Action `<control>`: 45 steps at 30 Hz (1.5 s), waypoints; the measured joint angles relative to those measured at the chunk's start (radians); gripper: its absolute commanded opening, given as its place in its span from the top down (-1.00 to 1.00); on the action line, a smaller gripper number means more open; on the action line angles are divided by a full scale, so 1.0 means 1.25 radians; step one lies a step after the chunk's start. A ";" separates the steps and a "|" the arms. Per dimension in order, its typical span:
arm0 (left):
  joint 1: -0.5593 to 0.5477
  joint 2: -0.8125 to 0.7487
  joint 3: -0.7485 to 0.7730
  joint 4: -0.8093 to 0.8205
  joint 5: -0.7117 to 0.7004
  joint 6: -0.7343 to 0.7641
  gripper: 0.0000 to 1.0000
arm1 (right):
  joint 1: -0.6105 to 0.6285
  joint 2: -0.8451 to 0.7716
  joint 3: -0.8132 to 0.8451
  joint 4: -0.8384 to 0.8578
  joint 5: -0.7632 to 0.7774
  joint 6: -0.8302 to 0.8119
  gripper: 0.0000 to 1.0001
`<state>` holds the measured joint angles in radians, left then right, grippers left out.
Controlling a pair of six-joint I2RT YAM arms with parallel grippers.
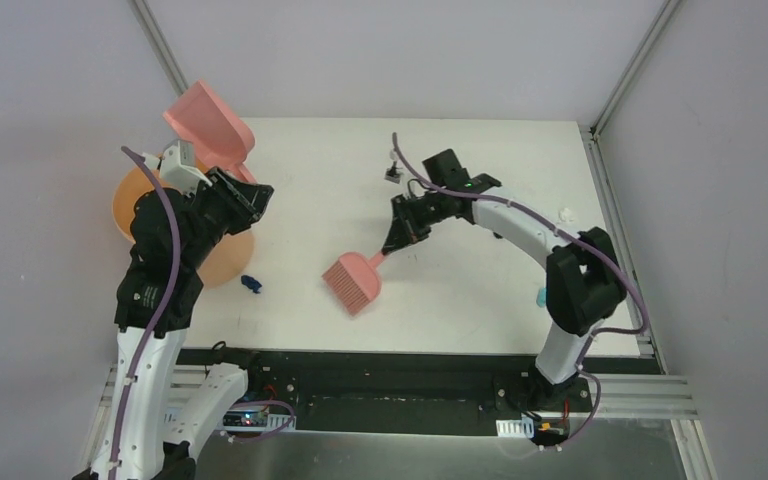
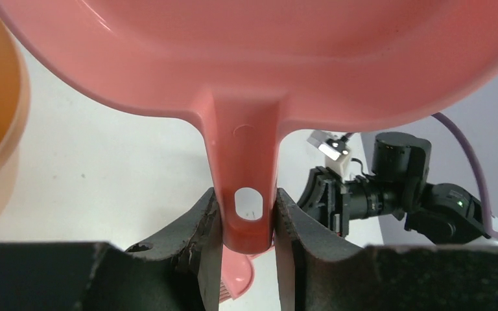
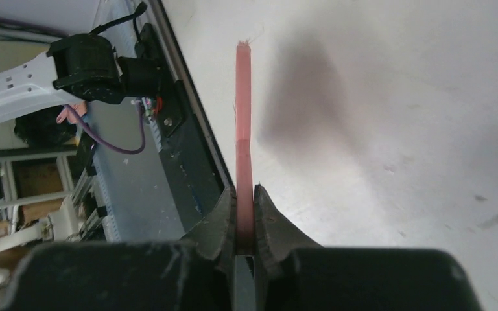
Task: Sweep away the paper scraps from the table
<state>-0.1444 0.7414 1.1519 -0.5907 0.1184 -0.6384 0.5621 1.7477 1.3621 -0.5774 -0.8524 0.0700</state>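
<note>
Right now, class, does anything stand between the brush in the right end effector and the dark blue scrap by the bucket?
Nothing visible does. Only bare table lies between the brush and the dark blue scrap; the dustpan is held off to the left, by the orange bucket.

Plain pale grey walls (image 1: 390, 50) enclose the scene on three sides. Slanting aluminium frame posts (image 1: 163, 50) mark the rear corners. The light is soft.
</note>
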 measured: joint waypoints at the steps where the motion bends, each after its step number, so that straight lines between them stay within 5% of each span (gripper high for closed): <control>1: 0.000 -0.003 0.014 -0.028 -0.007 0.006 1.00 | 0.020 0.010 0.009 0.002 -0.002 0.003 1.00; 10: 0.000 -0.006 0.037 -0.113 0.010 0.029 1.00 | 0.195 0.212 0.200 0.078 -0.058 0.157 1.00; 23: -0.003 -0.015 0.052 -0.162 -0.013 0.114 1.00 | 0.240 0.410 0.404 0.283 0.010 0.450 1.00; 30: -0.006 -0.015 0.052 -0.162 -0.013 0.132 1.00 | 0.251 0.532 0.540 0.285 0.081 0.611 1.00; 36: -0.016 -0.019 0.051 -0.162 -0.010 0.136 1.00 | 0.246 0.529 0.504 0.225 0.194 0.630 1.00; 45: -0.022 -0.016 0.050 -0.169 0.021 0.162 1.00 | 0.140 0.261 0.175 0.183 0.267 0.542 1.00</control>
<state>-0.1715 0.7219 1.2148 -0.8024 0.1452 -0.4355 0.7372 2.0743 1.5803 -0.3489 -0.5190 0.7475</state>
